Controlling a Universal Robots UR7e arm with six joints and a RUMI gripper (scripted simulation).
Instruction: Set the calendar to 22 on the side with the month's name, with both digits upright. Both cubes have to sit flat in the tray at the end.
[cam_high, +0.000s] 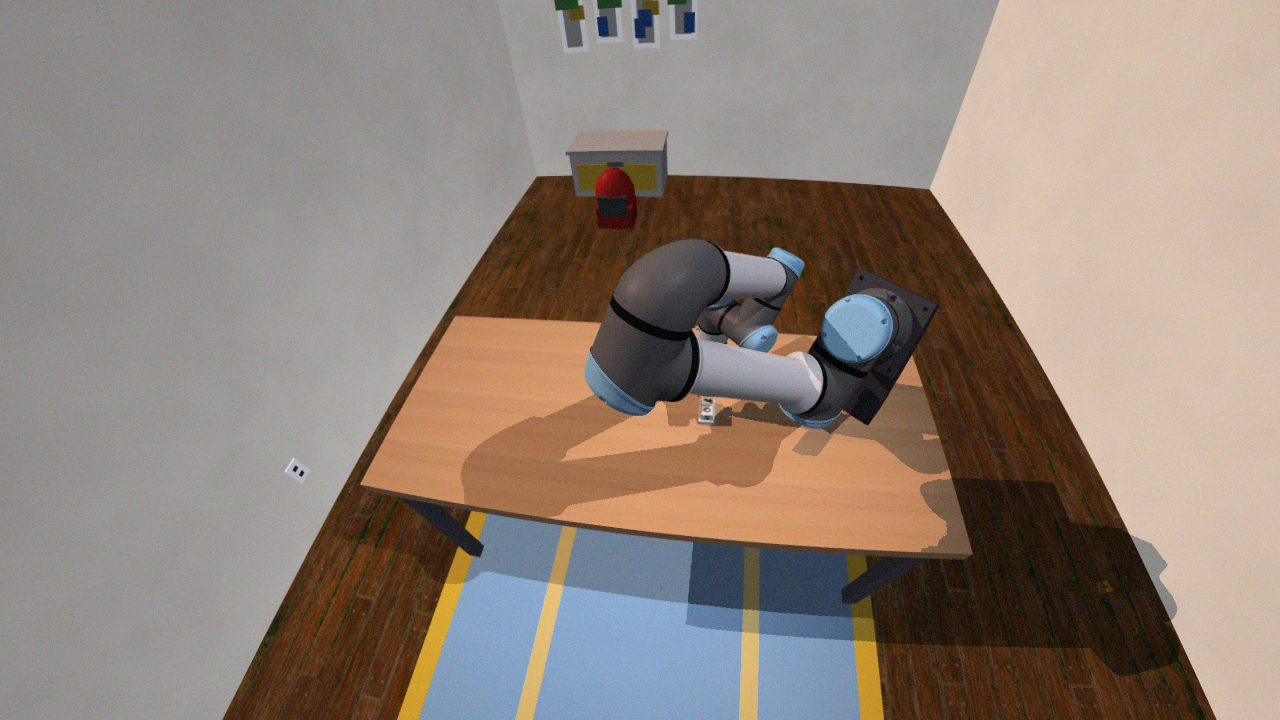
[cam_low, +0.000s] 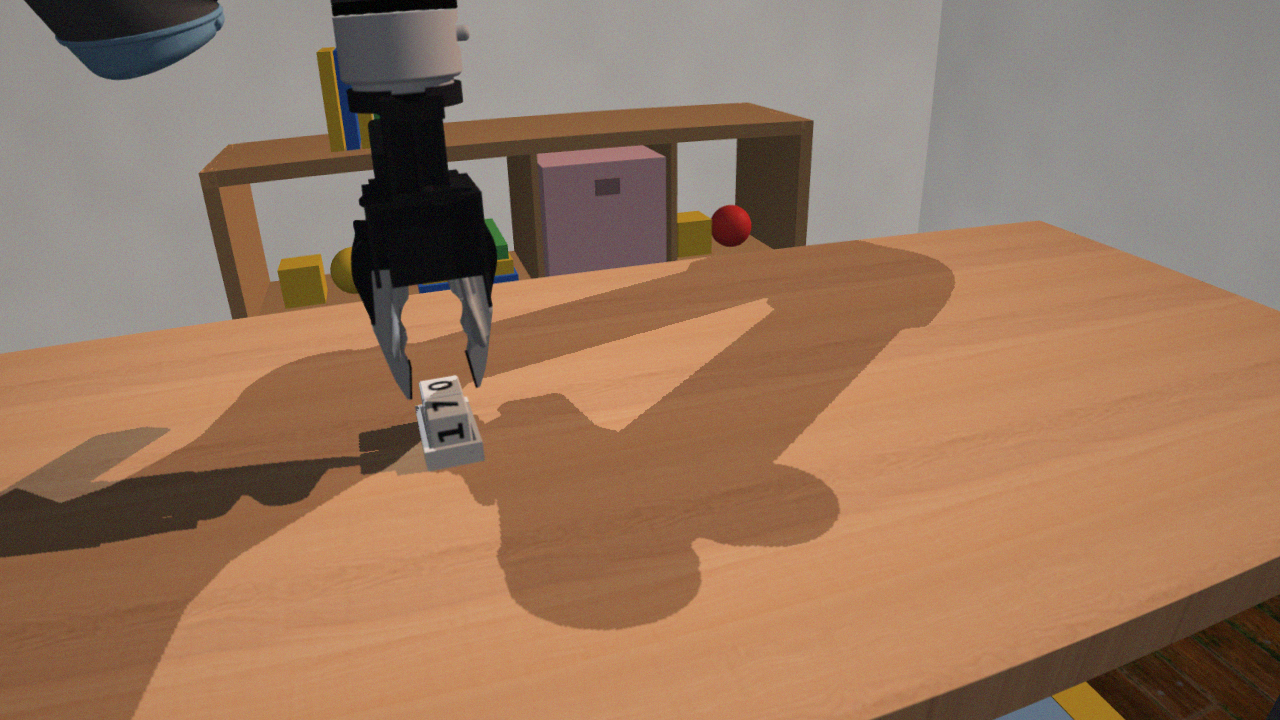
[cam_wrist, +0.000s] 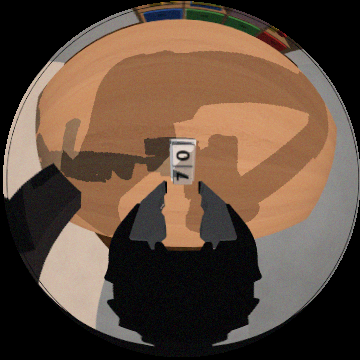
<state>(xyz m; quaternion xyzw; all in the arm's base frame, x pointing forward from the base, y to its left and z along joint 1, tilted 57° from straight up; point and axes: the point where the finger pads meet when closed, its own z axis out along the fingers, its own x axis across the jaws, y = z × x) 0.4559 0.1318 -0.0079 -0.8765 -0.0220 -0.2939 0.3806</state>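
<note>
A small white tray (cam_low: 454, 454) (cam_wrist: 183, 141) stands on the wooden table. Two white cubes sit in it, side by side. The far cube (cam_low: 428, 390) (cam_wrist: 176, 157) shows 0 on top. The near cube (cam_low: 436, 433) (cam_wrist: 175, 175) shows 7 on top and 1 on its side towards the exterior camera. Both top digits lie sideways in the wrist view. My gripper (cam_low: 443, 389) (cam_wrist: 182, 182) is open and empty, with its fingertips just above the cubes. The month's name is not readable in any view. In the top view the arm hides the gripper.
The arm (cam_high: 751, 371) reaches over the table (cam_high: 554, 483) (cam_low: 895, 537) and casts shadows around the tray. A shelf (cam_low: 617, 125) with a pink box (cam_low: 601, 223), blocks and balls stands behind the table. A red backpack (cam_high: 615, 192) stands on the floor far back.
</note>
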